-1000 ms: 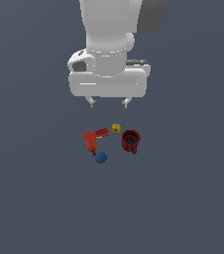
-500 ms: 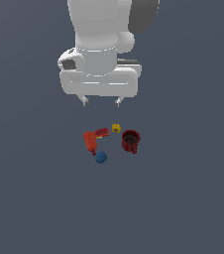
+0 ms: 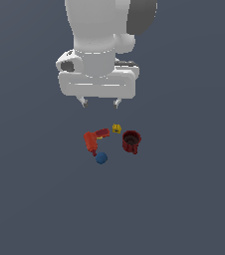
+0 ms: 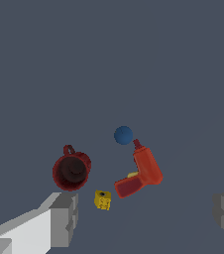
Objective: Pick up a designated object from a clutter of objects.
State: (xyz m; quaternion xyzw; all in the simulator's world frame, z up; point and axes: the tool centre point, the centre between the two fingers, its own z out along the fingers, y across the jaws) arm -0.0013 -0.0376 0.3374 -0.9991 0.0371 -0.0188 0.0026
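Above the clutter, the tool (image 3: 101, 103) hangs wide open, empty, touching nothing; yellow piece (image 3: 116, 128) at its five o'clock.

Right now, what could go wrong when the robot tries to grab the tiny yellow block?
The yellow block sits close beside the red drill-shaped tool and the dark red mug, so the open end effector might bump either one coming down. The block is also very small, so the fingers may close off-centre and miss it.
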